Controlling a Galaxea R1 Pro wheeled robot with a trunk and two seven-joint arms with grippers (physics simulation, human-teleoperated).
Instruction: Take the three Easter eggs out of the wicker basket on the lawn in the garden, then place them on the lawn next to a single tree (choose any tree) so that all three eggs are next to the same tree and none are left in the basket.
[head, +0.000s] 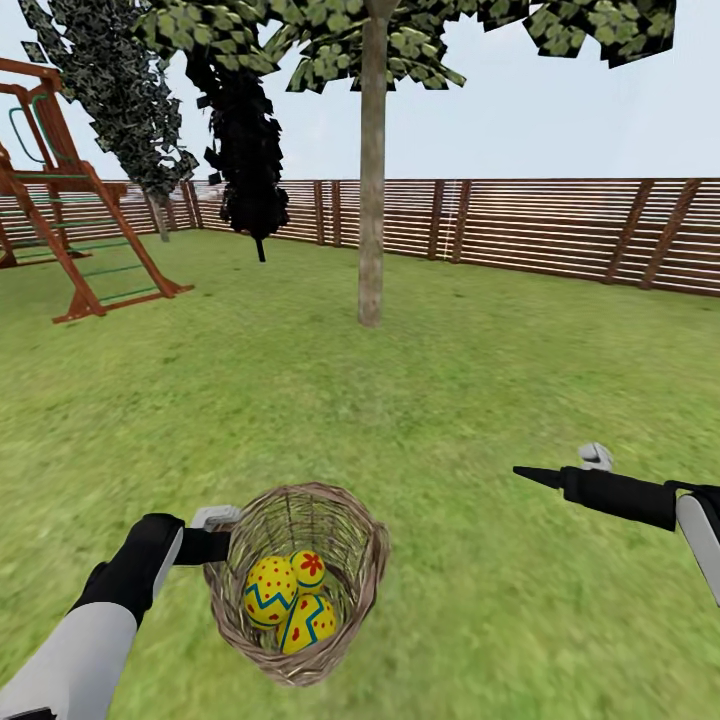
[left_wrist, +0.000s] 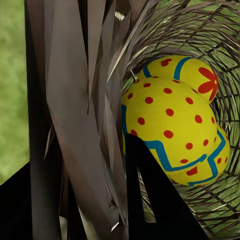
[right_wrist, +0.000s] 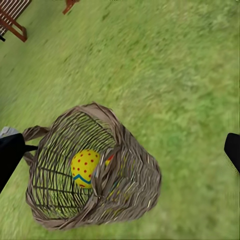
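Wicker basket (head: 345, 585) held above lawn (head: 450, 400), three Easter eggs (head: 290, 595) inside, tree (head: 371, 200) beyond. Left gripper (head: 215, 545) clamps the basket's rim. Right gripper (head: 535, 475): aperture indiscernible, apparently empty.

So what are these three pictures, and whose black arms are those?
They belong to a robot in a computer game world. The big picture is from a camera on its head; the other two are from cameras on its wrists. Held above the lawn is a tilted basket with three eggs inside. The left hand grips the basket's rim. The right hand hangs over the grass, holding nothing. A tree stands ahead, by a fence.
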